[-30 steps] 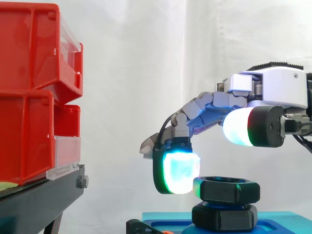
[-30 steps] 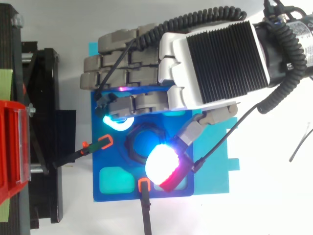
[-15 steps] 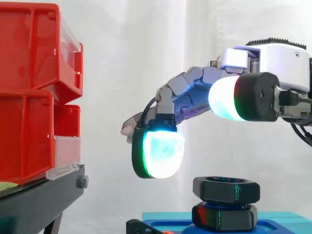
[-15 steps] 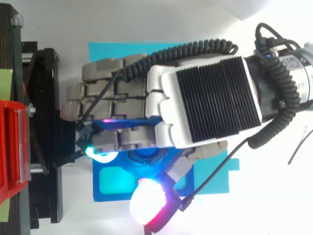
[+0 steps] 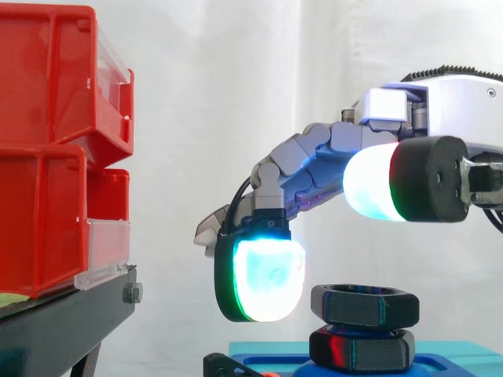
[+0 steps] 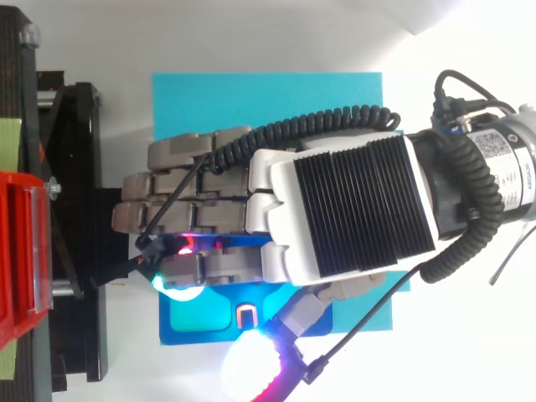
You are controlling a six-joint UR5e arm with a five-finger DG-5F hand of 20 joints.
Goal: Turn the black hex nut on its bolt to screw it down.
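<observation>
Red plastic bins (image 5: 43,149), stacked and fronted with clear lips, sit on a black stand (image 5: 71,326) along the left edge of the white bench (image 6: 456,356). Next to the stand a flat cyan sheet (image 6: 268,100) lies on the bench, and a darker blue plate (image 6: 201,337) with a teal, round-cornered pocket rests on the sheet's near left part. A small orange clip (image 6: 247,316) stands on that plate near its front edge.

From the side, the black hex nut (image 5: 364,305), matte and flat-sided, sits level on top of a second black hex piece (image 5: 361,351) that rises from the plate. From above, the ribbed white-and-black hand (image 6: 343,209) covers the nut.

The hand (image 5: 440,102) reaches in from the right, its grey segmented fingers bowed loosely downward and leftward, holding nothing. One thick fingertip pad (image 5: 267,279), glowing cyan-white with a green rim, hangs just beside the nut's left face with a thin gap showing. How far it sits in front of or behind the nut cannot be told. The thumb's rounded pad (image 5: 373,182), white-cyan with a black cap, is well above the nut.
</observation>
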